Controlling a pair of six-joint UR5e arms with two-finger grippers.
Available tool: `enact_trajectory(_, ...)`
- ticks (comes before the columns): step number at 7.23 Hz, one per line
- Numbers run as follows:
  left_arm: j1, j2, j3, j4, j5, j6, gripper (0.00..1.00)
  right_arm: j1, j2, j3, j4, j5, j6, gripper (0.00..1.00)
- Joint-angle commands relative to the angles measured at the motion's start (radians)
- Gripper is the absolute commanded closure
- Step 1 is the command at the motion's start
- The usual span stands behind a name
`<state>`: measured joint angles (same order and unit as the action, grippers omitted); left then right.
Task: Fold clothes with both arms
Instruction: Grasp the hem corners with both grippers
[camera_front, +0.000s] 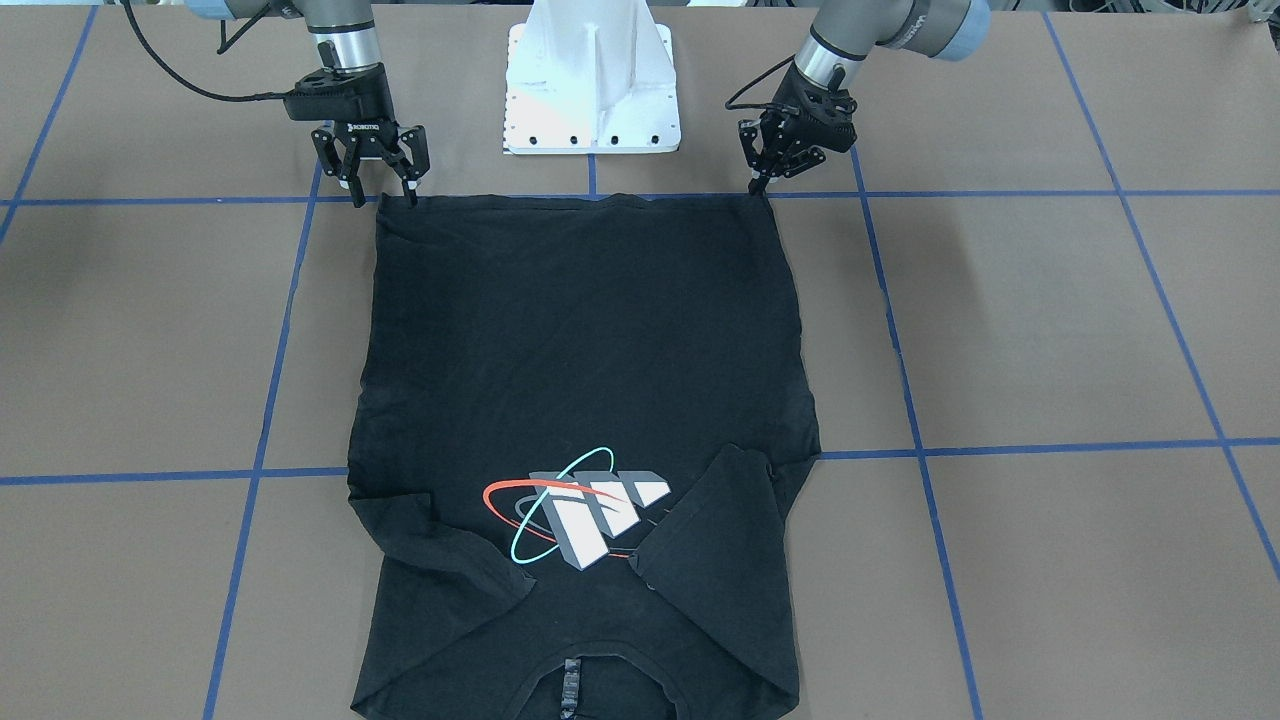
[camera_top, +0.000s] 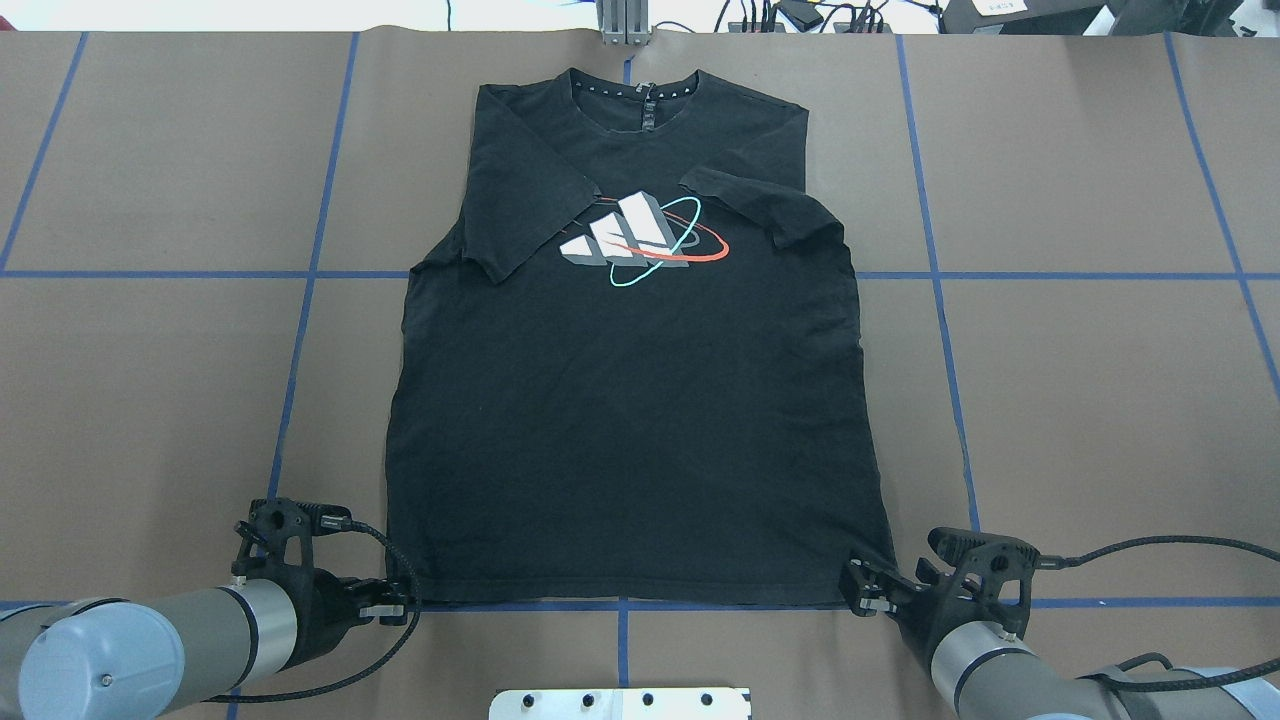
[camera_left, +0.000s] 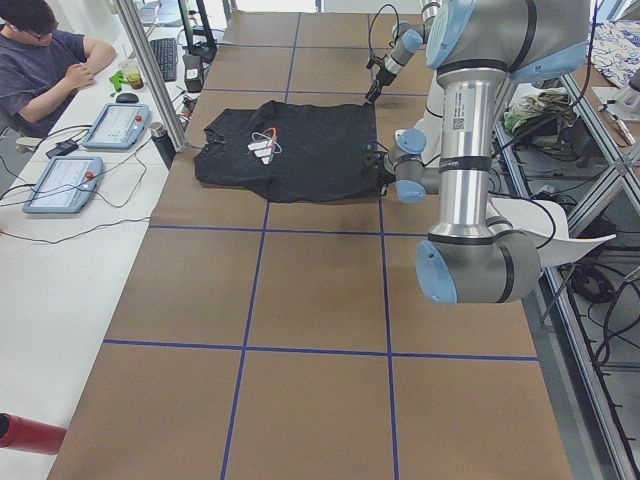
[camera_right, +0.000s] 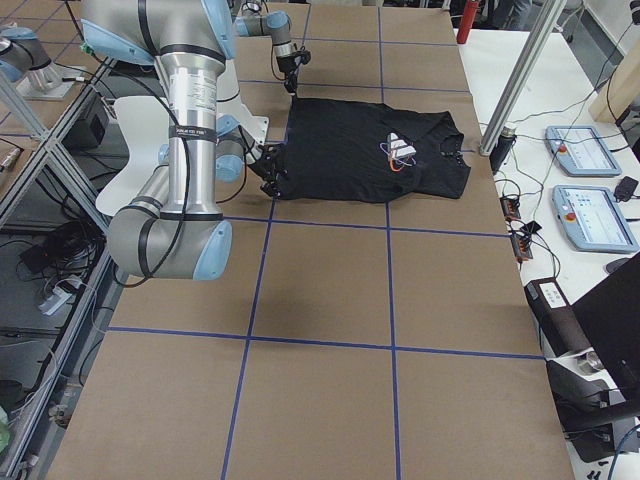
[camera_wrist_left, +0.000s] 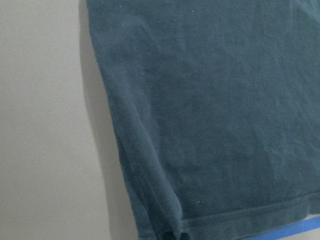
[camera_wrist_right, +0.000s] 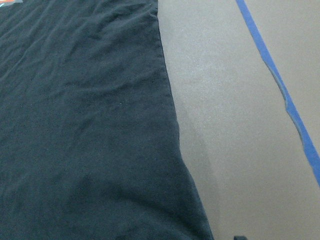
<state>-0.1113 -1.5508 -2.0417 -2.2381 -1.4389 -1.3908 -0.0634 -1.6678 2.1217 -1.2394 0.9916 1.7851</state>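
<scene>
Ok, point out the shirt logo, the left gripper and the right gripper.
shirt logo (camera_top: 612, 232): overhead view, on the white blocks.
left gripper (camera_front: 762, 180): front-facing view, midway between its fingertips.
right gripper (camera_front: 384, 190): front-facing view, midway between its spread fingertips.

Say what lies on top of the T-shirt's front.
The left sleeve and right sleeve lie folded inward on the T-shirt, reaching the logo. Fabric beneath them is hidden.

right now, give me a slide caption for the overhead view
Black T-shirt lies logo-up, sleeves folded in; left gripper and right gripper at its near hem corners.
</scene>
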Motion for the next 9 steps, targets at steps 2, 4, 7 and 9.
enact_trajectory(2, 0.001, 0.000, 0.000, 0.000, 0.000, -0.001, 1.00, -0.021, -0.003, 0.000, 0.000, 0.001, 0.002, 0.37)
enact_trajectory(4, 0.001, 0.000, 0.002, 0.000, 0.000, 0.001, 1.00, -0.039, -0.019, -0.003, -0.003, 0.004, 0.002, 0.37)
enact_trajectory(7, -0.001, -0.002, 0.003, 0.000, 0.000, 0.001, 1.00, -0.053, -0.030, -0.002, -0.003, 0.005, 0.002, 0.64)
enact_trajectory(9, -0.002, -0.002, 0.003, 0.000, 0.000, 0.001, 1.00, -0.055, -0.024, 0.007, -0.003, 0.007, 0.000, 0.95)
